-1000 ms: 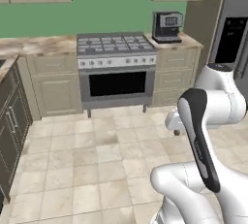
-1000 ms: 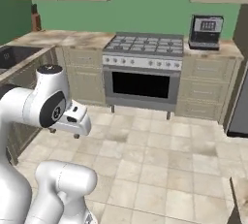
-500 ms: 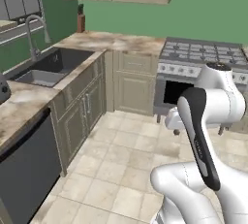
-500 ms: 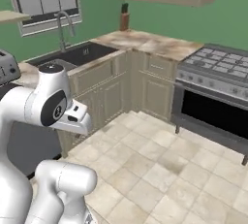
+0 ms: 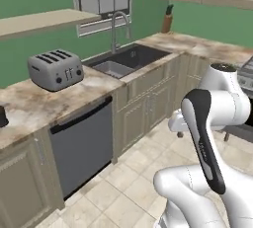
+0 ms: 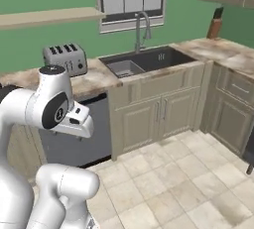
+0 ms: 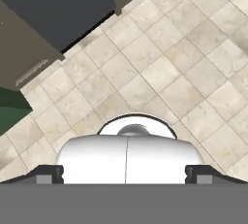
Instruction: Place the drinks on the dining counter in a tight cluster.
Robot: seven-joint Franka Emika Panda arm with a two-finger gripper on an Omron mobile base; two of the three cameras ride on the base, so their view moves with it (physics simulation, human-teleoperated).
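- The whole scene is sliding sideways through both base views since the earlier frames: the stove that was sitting centre is passing off to the right, so it is the base that is turning, not the kitchen things moving.
- A grey toaster [image 5: 55, 69] is now standing on the marbled tabletop [image 5: 94, 88] to the left of the sink [image 5: 126, 59], with the curved faucet [image 5: 118, 27] rising behind the basin under the window.
- A dark dishwasher front [image 5: 81, 145] is sitting under the tabletop between the toaster and the sink cabinets.
- A knife block [image 6: 215, 22] is standing far along the tabletop by the green wall.
- The arm is staying folded close to the base, elbow up.
- The end effector [image 7: 126, 173] is pointing down at the beige tiled floor [image 7: 160, 68], its two finger tips [image 7: 48, 173] standing wide apart, released and grasping nothing.
- The drinks and the dining counter are lying outside what these views are taking in, so their place cannot be told.
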